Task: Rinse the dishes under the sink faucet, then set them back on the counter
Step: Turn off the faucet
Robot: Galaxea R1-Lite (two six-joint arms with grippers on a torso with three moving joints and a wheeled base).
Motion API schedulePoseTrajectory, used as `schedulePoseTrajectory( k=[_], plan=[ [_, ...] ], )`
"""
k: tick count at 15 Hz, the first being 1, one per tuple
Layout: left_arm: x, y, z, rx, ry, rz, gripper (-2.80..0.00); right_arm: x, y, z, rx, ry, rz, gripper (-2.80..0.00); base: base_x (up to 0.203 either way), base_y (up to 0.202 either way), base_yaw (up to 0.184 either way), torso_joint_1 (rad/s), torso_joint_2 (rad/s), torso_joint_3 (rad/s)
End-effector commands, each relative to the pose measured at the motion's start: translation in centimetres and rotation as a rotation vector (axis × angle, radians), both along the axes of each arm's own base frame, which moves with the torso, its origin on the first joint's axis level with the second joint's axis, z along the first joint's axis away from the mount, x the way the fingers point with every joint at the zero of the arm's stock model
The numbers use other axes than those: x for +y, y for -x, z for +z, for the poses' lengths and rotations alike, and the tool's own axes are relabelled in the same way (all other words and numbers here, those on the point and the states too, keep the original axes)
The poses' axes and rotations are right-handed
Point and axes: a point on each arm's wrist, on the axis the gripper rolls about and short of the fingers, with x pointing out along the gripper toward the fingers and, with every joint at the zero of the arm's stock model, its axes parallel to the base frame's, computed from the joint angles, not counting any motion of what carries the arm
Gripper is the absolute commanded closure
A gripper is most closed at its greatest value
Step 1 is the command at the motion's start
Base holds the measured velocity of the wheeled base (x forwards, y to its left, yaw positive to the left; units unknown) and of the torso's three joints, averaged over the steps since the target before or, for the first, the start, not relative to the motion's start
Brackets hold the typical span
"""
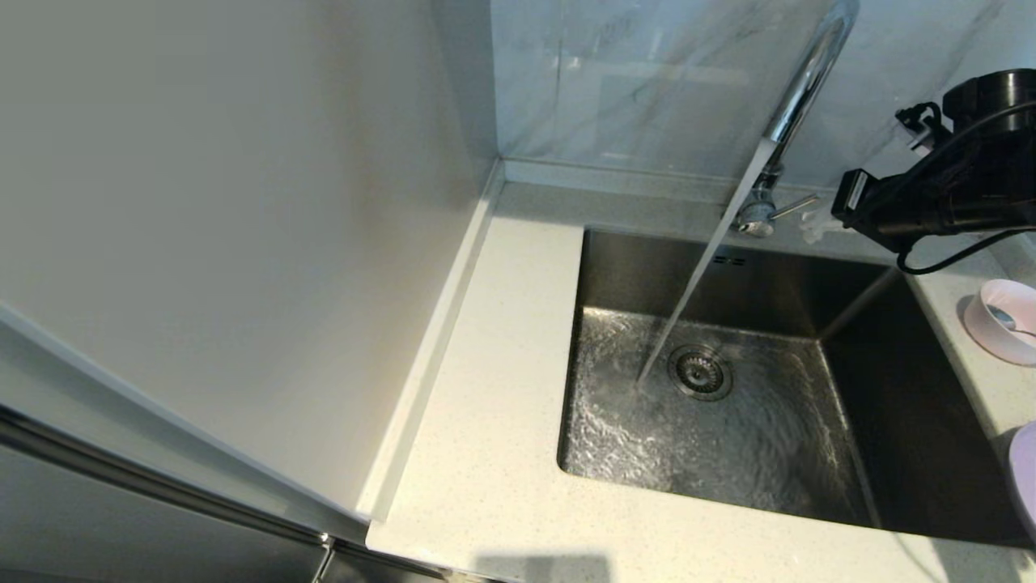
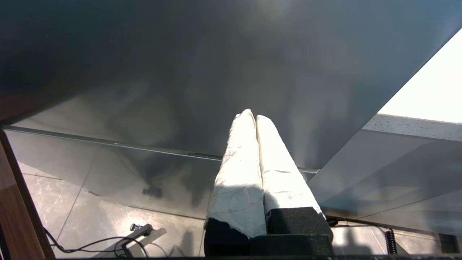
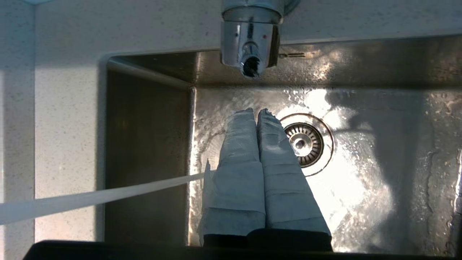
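I see hard light glaring off the wet sink [image 3: 361,173] floor, my right arm's shadow crossing it. Beside the counter, the left gripper [image 2: 252,117] fingers look overexposed against dim, hazy cabinet panels.

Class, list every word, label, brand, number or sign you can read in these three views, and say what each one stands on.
None can be read.
faucet: only a blue and a red dot on its base, no lettering.
sink, counter, pink bowl, right gripper, left gripper: no print visible.
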Motion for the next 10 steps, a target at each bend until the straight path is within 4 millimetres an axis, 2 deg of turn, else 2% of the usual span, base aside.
schedulePoseTrajectory(
  k=[1, 7, 10],
  plan=[
    [0.0, 0.0, 0.0, 0.000, 0.000, 0.001, 0.00, 0.0, -0.5, 0.2, -0.014, -0.002, 0.004, 0.00, 0.000, 0.000, 0.000, 0.000, 0.00, 0.000],
    [0.0, 0.0, 0.0, 0.000, 0.000, 0.001, 0.00, 0.3, -1.7, 0.2, -0.030, -0.027, -0.003, 0.00, 0.000, 0.000, 0.000, 0.000, 0.00, 0.000],
    [0.0, 0.0, 0.0, 0.000, 0.000, 0.001, 0.00, 0.2, -2.2, 0.8, -0.106, -0.035, -0.030, 0.00, 0.000, 0.000, 0.000, 0.000, 0.00, 0.000]
  ],
)
